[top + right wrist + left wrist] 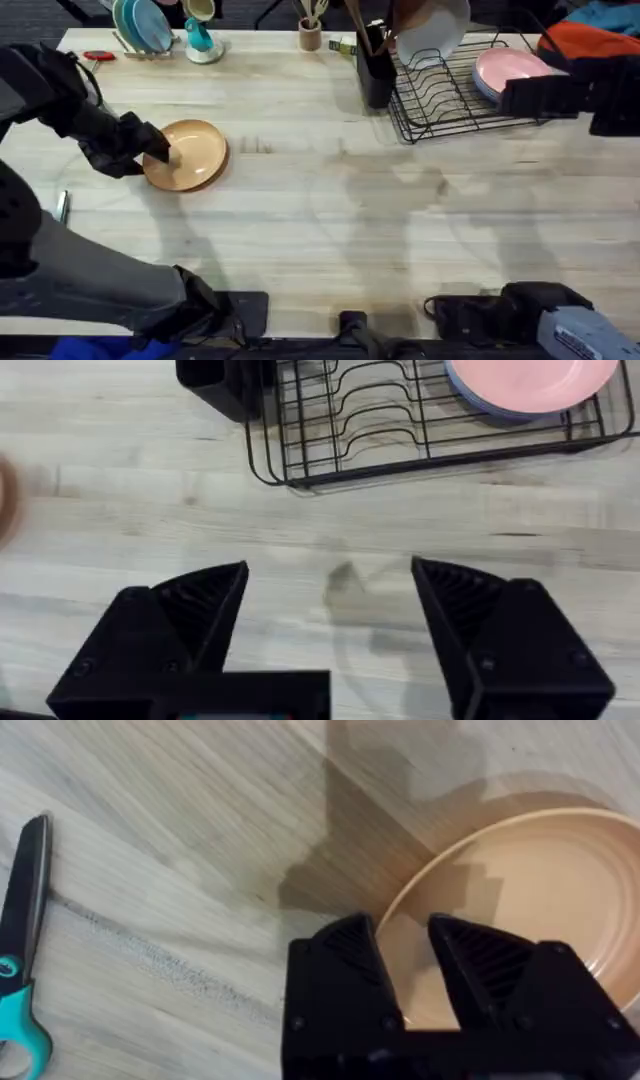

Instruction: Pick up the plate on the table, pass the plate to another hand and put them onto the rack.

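Note:
The round orange-tan plate (pixel 190 155) lies on the left part of the light wood table (pixel 330 230). My left gripper (pixel 152 152) is at the plate's left rim. In the left wrist view its two black fingers straddle the rim of the plate (pixel 540 890), one outside and one inside, and the left gripper (pixel 403 932) is closing on it. My right gripper (pixel 330 575) hangs open above bare wood, facing the rack (pixel 420 430) from well back. The black wire rack (pixel 455 95) stands at the back right.
A pink plate (pixel 510 68) and a white bowl (pixel 432 30) sit in the rack, with a black utensil holder (pixel 375 65) at its left. Blue plates on a wooden stand (pixel 140 25) are at the back left. Teal-handled scissors (pixel 25 940) lie left of the plate.

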